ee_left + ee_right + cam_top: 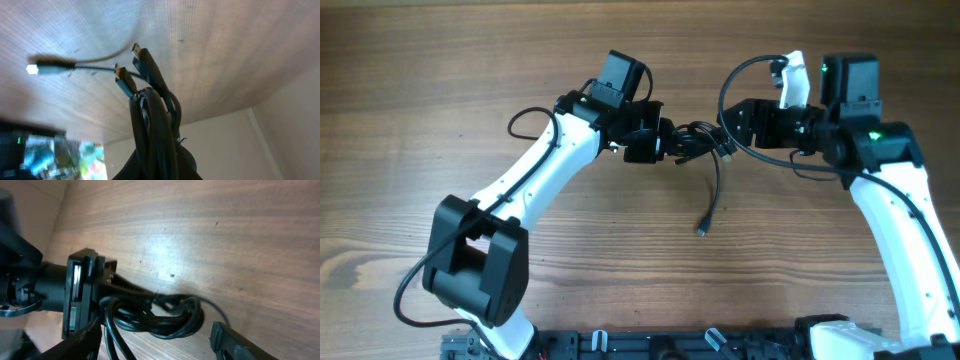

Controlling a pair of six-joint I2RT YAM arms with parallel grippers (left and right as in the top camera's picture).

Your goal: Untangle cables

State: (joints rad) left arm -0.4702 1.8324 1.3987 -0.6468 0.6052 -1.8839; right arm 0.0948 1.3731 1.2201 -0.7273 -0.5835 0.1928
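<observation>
You are looking at wooden table (420,120), both arms meeting over its far middle. Your left gripper (665,142) is clamping black cables (698,138), fingers closed tight on bundle. Your right gripper (728,138) is standing with fingers (235,342) spread apart above and to the right of bundle, not gripping. Cables are bunching between grippers as glossy knot of loops. One thin strand is trailing toward near edge, ending in small plug (701,231). Two plug ends (125,80) are poking out of knot.
</observation>
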